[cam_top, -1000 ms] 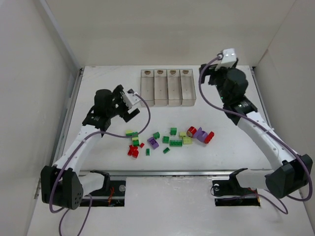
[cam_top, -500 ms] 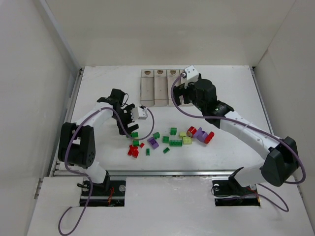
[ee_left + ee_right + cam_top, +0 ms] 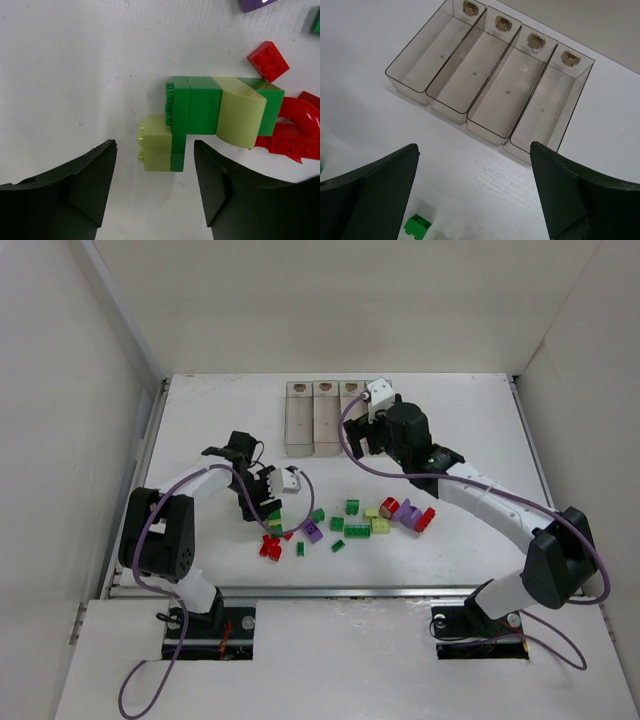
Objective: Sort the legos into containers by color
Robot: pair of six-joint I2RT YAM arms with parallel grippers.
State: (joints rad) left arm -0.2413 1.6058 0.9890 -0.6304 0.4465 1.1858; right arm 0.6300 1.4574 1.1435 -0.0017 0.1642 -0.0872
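Ahead of left end effector (image 3: pixel 154 152): joined green, yellow-green legos (image 3: pixel 200 112).

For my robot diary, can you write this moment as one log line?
left tool: open, aimed at joined green and yellow-green legos | right tool: open, holding nothing | containers: all four empty

Just a plain white table (image 3: pixel 200 420). Holds a row of four joined clear bins (image 3: pixel 495 72) toward the back, plus loose legos (image 3: pixel 357 530) scattered nearer the front, well apart from the bins. Has red bricks (image 3: pixel 270 548) at the left end, purple bricks (image 3: pixel 405 512) toward the right, and greens mixed in between.
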